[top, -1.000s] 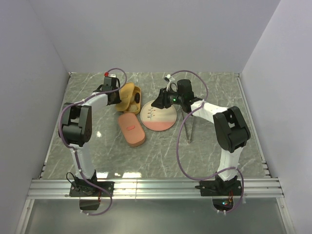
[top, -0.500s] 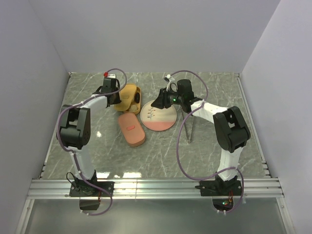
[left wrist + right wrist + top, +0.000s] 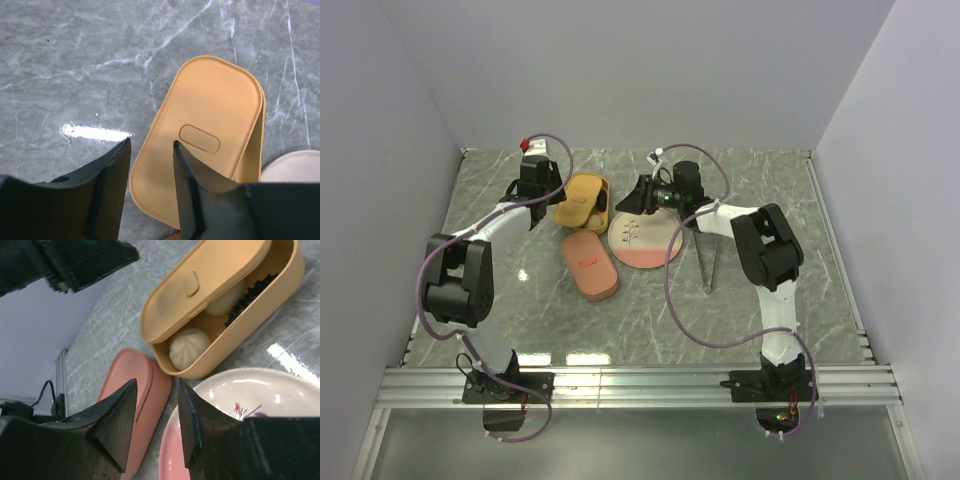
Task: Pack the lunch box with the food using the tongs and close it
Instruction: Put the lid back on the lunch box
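Two end effectors are flanking the yellow lunch box [image 3: 585,200] at the far side of the marble surface [image 3: 520,300] in the overhead view. The left end effector [image 3: 548,197] is hanging just beside the box's left flank. The right end effector [image 3: 633,200] is hovering at its right, over the far rim of the plate [image 3: 650,255]. The tongs [image 3: 706,262] are lying unheld right of the plate, long axis running near to far, with the right arm the nearer. A pink oval piece [image 3: 590,265] is sitting just in front of the box.

From the left wrist, the left end effector [image 3: 150,144] is standing partly open and gripping nothing. The lid [image 3: 210,115] is lying just past its fingertips, long axis slanting away to the upper right. A strip of box wall [image 3: 261,135] is showing along one side, so the lid is sitting askew. The contents are hidden here.

From the right wrist, the right end effector [image 3: 156,382] is likewise partly open and empty. This view is revealing the gap most clearly: two beige balls [image 3: 189,347] and a dark piece [image 3: 250,287] are sitting inside, under the half-covering lid [image 3: 205,285]. Closing probably depends on squaring that lid along the box's length, and the left arm looks better placed for it.
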Available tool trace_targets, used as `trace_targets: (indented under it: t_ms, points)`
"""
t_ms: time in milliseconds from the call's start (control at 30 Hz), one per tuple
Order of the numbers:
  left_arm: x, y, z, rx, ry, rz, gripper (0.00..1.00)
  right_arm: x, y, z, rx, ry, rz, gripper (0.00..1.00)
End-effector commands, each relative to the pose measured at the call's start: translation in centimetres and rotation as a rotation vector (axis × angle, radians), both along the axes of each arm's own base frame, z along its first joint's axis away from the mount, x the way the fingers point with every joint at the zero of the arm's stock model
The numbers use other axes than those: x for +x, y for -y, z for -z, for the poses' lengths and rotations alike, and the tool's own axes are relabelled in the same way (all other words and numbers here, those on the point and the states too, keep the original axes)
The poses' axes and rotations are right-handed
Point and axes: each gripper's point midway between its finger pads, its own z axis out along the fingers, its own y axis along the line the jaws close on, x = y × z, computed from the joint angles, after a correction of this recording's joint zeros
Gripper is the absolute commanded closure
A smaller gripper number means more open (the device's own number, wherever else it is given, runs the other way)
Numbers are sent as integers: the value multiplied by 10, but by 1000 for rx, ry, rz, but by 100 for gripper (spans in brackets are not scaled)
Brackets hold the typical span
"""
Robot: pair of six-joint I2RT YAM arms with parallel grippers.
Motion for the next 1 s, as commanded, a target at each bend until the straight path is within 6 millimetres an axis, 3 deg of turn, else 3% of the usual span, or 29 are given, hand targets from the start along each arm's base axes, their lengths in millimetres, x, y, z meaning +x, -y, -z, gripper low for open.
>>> trace_targets:
  t_ms: [0, 167, 367, 500, 967]
  points:
    - [10, -3, -18, -17, 81, -35, 53, 11, -20, -27, 99, 28, -22, 54]
    - [17, -9, -15, -62, 106, -48, 42, 19, -41, -18, 70, 18, -13, 52]
    - [24, -12, -9, -119, 118, -66, 37, 24, -62, -11, 35, -1, 30, 52]
    - [31, -8, 5, -160, 109, -42, 36, 22, -76, 0, -37, -24, 72, 52]
    - [31, -3, 32, -263, 55, 20, 36, 22, -78, 29, -142, -114, 211, 52]
